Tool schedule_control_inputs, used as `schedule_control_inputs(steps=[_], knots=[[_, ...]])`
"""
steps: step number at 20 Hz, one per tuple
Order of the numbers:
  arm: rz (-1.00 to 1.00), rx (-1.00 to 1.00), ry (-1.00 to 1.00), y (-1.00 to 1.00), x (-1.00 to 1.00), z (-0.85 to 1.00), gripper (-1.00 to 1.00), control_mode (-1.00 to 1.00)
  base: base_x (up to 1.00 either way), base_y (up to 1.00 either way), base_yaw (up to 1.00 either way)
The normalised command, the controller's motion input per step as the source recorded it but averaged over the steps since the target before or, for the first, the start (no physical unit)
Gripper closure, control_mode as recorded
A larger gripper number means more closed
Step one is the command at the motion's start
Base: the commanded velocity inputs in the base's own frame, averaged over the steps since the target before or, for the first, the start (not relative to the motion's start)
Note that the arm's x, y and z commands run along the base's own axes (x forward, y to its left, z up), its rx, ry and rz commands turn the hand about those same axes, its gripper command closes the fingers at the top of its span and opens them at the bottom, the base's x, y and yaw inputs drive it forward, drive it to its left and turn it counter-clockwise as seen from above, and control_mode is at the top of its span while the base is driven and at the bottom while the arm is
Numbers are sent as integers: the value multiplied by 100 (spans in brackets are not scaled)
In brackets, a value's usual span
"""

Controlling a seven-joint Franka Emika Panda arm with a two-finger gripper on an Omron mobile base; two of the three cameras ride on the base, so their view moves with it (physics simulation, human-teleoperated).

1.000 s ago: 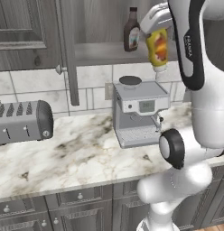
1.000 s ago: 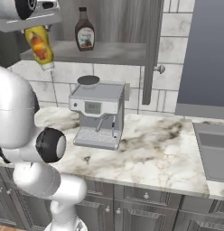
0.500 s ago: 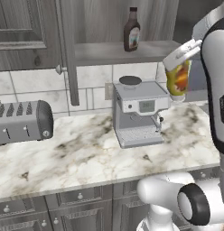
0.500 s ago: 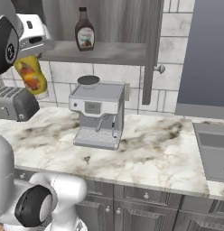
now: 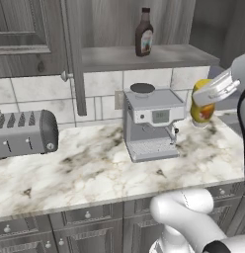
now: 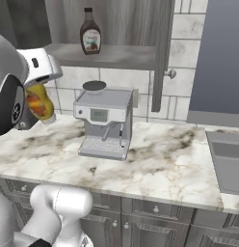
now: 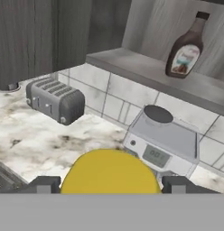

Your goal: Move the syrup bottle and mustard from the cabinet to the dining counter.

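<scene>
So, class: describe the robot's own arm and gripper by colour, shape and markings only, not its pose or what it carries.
The arm is built of smooth, glossy white rounded segments with dark, near-black joints. A round black disc with a pale ring caps one joint. The gripper has a white body and two small, dark grey blocky jaws. No loose cables or readable lettering can be made out.

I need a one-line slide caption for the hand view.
Claw holding the mustard; syrup bottle on the cabinet shelf.

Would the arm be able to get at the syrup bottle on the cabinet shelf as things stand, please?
Probably not yet. The syrup bottle stands alone on the open cabinet shelf, door swung aside, nothing in front. But the tool is already closed on the mustard, so it has no free grip.
</scene>
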Motion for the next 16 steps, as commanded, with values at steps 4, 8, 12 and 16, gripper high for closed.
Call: schedule_control_inputs(steps=[4, 8, 12, 16], knots=[[0, 2, 0, -5, -1, 0, 100, -100, 0, 0, 0], [0, 3, 1, -6, -5, 0, 100, -100, 0, 0, 0], [0, 0, 0, 0, -31, 0, 100, 100, -23, 0, 0], [0, 0, 0, 0, 0, 0, 100, 100, -100, 0, -4]])
